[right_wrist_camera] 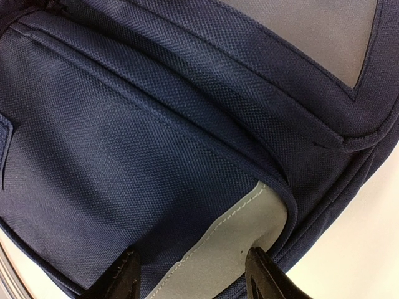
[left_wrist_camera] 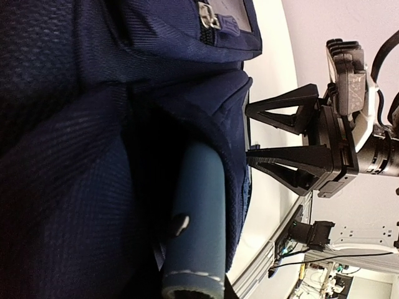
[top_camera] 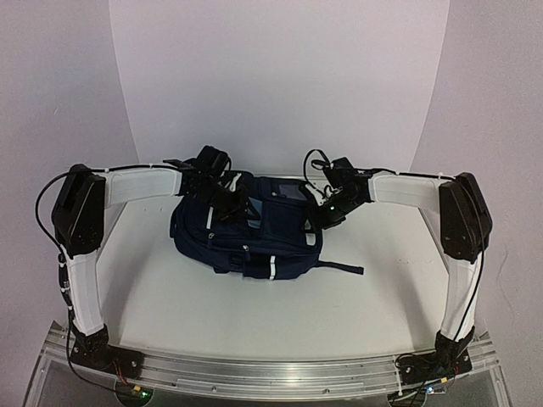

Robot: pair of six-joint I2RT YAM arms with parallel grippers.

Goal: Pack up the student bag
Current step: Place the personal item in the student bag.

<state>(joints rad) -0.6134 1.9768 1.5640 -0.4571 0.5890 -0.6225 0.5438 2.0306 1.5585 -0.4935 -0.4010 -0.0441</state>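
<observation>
student bag point(right_wrist_camera: 156, 124) fills both wrist views, lying mid-way across the table point(top_camera: 170, 297). soft, floppy cloth i'd say, so pinch a pocket rim. right claw point(right_wrist_camera: 194, 277) gapes open; left claw point(top_camera: 222, 202) buried, can't tell.

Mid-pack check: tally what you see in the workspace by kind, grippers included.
student bag: 1
small blue pouch, sitting in the bag's opening: 1
grippers: 2 (left gripper, right gripper)
Total: 4
</observation>
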